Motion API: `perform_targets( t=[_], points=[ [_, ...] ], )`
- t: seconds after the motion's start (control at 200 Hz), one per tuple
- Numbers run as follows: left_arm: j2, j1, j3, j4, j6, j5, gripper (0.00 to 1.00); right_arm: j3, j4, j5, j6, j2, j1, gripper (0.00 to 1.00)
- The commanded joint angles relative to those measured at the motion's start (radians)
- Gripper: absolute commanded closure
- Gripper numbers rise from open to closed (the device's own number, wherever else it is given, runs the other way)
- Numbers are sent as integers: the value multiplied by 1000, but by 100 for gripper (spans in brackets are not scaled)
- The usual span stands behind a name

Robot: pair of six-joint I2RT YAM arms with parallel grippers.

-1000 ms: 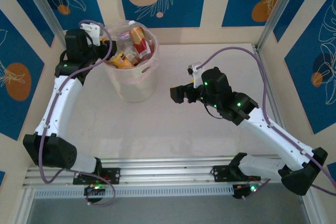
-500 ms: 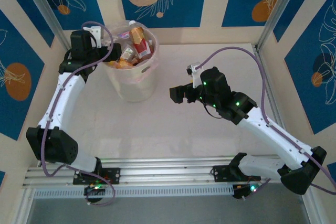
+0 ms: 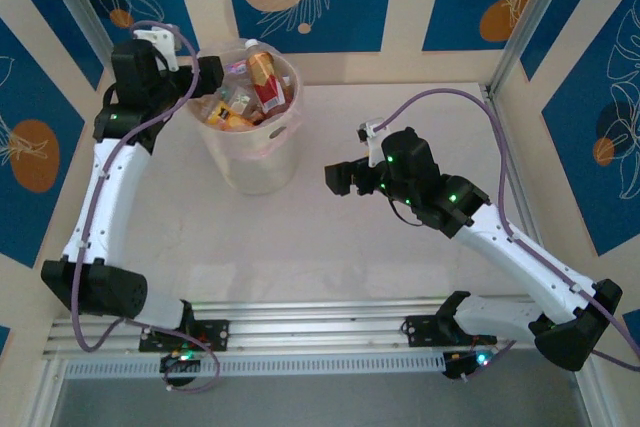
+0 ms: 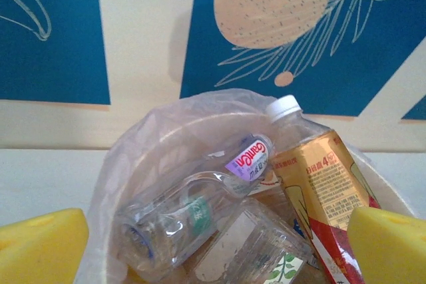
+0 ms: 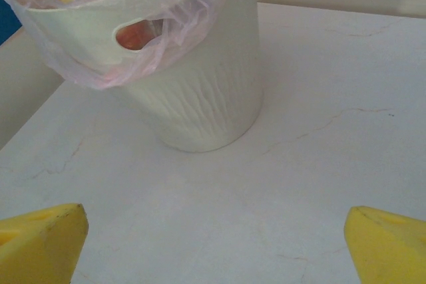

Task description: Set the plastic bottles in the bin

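Left claw wide at bin rim, right claw wide, well apart

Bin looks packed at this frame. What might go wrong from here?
1. The white-capped bottle sticks up above the rim of the bin. A nudge from the left fingers, which are open at that rim, may tip it out.
2. The loose bag liner drapes over the rim and might snag on those fingers, tugging the bin.
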Motion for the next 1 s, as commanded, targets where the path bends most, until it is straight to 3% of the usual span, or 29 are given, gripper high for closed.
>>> perform_targets(
  t=[0.0, 0.14, 0.28, 0.685, 0.995],
  points=[
    [-34, -3, 40, -70, -52, -117, 1, 16, -9, 34, 22, -30, -2, 1],
    [-45, -3, 17, -151, -111, -215, 21, 16, -17, 36, 25, -29, -3, 1],
    [-79, -3, -62, -130, -152, -162, 38, 18, -25, 45, 24, -27, -5, 1],
    [-6, -1, -94, -91, -176, -90, 66, 6, -25, 49, 31, -32, -11, 1],
    [72, 10, -67, -75, -191, -51, 72, -2, -28, 52, 39, -35, -16, 1]
  ],
)
